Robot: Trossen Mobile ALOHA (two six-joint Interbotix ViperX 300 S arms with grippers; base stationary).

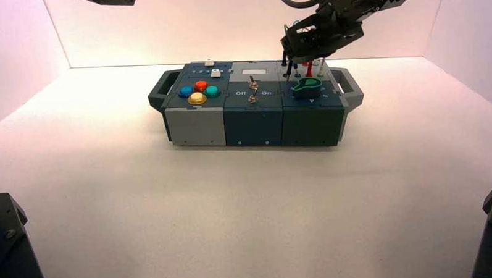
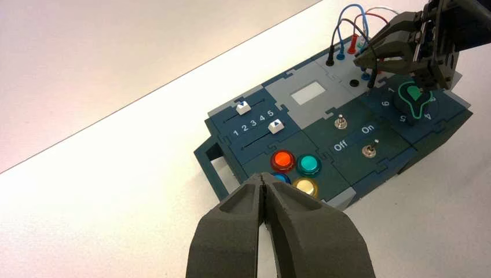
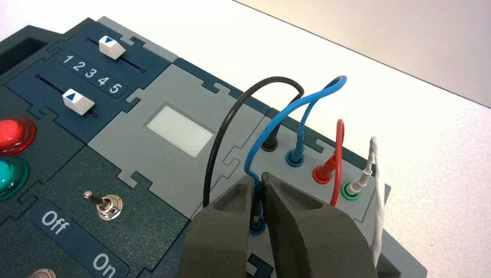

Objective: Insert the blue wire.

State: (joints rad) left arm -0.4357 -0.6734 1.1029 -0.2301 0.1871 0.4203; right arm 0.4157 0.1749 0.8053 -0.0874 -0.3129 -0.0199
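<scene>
Right end effector over wire corner of box, fingers clamped on plug of blue wire; plug tip sits at blue socket just below fingers. Other end of blue wire already in blue socket beyond end effector, between black wire and red wire. White wire further on same row. Left end effector idle, well apart from wires, above button side, fingers together. Box on tabletop.
</scene>
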